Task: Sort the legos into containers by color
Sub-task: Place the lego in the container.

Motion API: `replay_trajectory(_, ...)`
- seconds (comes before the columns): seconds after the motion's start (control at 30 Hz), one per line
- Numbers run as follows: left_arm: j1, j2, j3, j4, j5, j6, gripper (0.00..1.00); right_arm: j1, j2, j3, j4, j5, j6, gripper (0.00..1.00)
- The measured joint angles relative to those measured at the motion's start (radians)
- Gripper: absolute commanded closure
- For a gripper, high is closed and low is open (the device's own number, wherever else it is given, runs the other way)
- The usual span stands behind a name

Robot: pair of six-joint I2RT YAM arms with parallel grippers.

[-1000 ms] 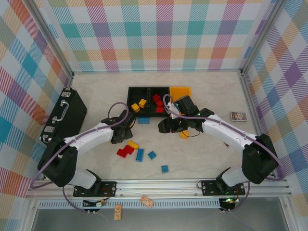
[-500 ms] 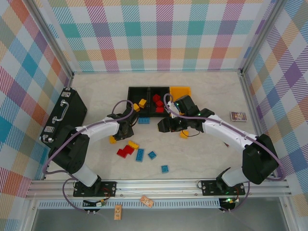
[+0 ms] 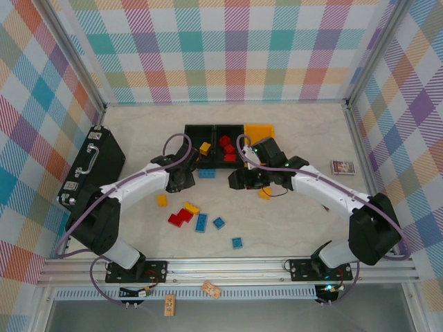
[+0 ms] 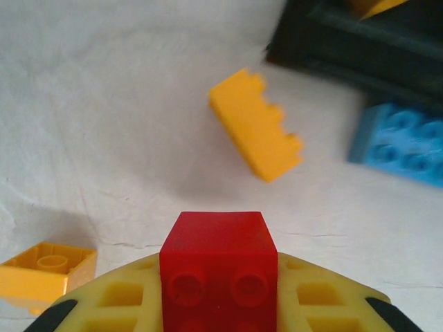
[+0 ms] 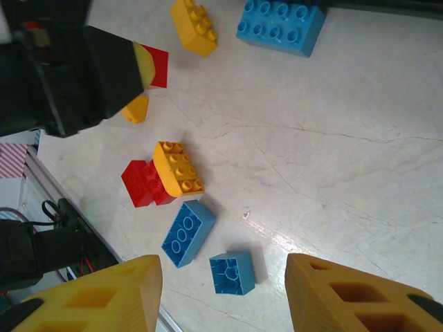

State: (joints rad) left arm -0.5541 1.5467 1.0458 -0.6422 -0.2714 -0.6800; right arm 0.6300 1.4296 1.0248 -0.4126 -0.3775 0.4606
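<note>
The top external camera looks down from above and behind the arms over the whole pale marbled surface [image 3: 297,138]. The left wrist camera sits close above it, facing the large blue studded plastic brick [image 4: 405,145]; the right wrist camera, higher, shares that blue brick [image 5: 280,26].

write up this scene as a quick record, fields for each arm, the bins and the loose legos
left end effector: shut on a red lego, near the left black bin
right end effector: open, empty, over the table
left black bin: yellow legos inside
middle black bin: red legos inside
yellow-orange bin: contents cannot be told
loose legos: blue, red and yellow, on the table
</note>
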Motion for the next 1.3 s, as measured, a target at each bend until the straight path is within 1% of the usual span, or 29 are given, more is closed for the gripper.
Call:
replay_trajectory(0.17,-0.025,0.006,0.116,-0.026,0.021,0.021,0.80,-0.041,-0.020,0.000,-0.008,0.029,0.025,0.49)
replay_trajectory(0.3,-0.044,0.063,0.244,-0.039,0.043,0.039,0.80,-0.076,-0.048,-0.023,-0.012,0.051,0.042,0.49)
replay_trajectory(0.53,-0.064,0.239,0.467,-0.033,0.096,0.072,0.80,-0.129,-0.112,-0.077,-0.022,0.082,0.079,0.49)
replay_trajectory(0.6,-0.066,0.272,0.495,-0.041,0.109,0.075,0.80,-0.138,-0.114,-0.082,-0.024,0.090,0.085,0.49)
replay_trajectory(0.8,-0.067,0.445,0.719,-0.055,0.146,0.096,0.80,-0.153,-0.114,-0.084,-0.030,0.094,0.105,0.49)
replay_trajectory(1.1,-0.067,0.663,0.998,-0.071,0.159,0.114,0.80,-0.167,-0.118,-0.117,-0.034,0.101,0.108,0.49)
replay_trajectory(1.3,-0.067,0.786,1.151,-0.097,0.159,0.120,0.79,-0.186,-0.140,-0.128,-0.042,0.107,0.108,0.49)
